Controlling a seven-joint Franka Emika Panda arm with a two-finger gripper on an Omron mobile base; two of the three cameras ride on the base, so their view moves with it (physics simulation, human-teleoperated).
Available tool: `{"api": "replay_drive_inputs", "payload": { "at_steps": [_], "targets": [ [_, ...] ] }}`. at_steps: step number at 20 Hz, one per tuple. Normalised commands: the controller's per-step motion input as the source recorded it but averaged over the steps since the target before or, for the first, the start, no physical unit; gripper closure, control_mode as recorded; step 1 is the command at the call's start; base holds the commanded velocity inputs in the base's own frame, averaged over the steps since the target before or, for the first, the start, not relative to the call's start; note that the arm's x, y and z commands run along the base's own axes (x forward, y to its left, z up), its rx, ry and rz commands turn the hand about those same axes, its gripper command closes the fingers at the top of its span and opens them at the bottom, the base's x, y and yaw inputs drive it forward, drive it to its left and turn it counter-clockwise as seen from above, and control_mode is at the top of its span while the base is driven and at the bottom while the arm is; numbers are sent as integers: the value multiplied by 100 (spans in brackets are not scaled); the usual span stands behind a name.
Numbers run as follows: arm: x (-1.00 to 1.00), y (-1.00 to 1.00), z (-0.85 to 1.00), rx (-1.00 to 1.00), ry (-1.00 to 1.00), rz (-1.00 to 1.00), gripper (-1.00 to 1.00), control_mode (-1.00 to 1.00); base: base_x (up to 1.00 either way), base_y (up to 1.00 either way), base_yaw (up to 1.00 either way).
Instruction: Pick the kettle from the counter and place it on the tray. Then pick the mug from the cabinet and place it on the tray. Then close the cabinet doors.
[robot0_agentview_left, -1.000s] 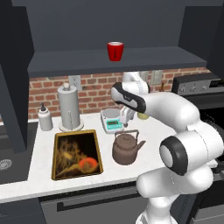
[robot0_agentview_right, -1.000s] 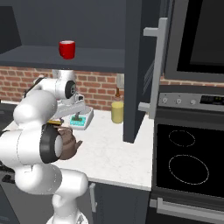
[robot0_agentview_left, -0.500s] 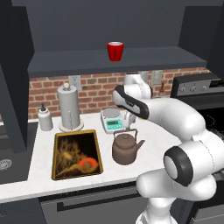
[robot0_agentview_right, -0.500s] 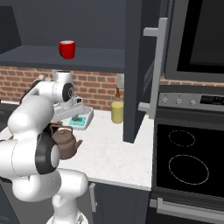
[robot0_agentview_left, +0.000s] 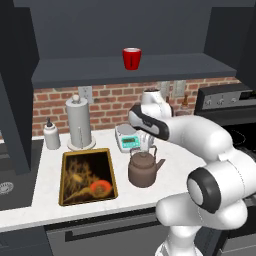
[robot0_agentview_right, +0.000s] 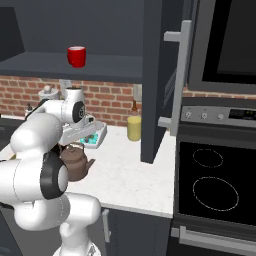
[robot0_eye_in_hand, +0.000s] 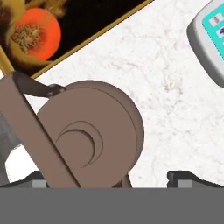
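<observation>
Clearly the first step is in hand: the claw hangs just above the kettle, fingers spread wide and gripping nothing. From the hand view the arched handle runs off to one side of the fingertips, so my guess is the next move calls for centring over it, dropping, then closing. The kettle stands on the desk just beside the tray, which carries nothing. The mug waits on the open cabinet's shelf.
</observation>
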Motion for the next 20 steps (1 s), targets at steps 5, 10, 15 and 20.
{"api": "replay_drive_inputs", "payload": {
  "at_steps": [5,10,15,20],
  "targets": [
    [0,0,-23,0,0,10,-100,-100,0,0,0],
    [-8,0,-22,0,0,10,-100,-100,0,0,0],
    [-19,0,-16,0,0,5,100,-100,0,0,0],
    [-20,0,-2,0,-5,1,100,-100,0,0,0]
  ]
}}
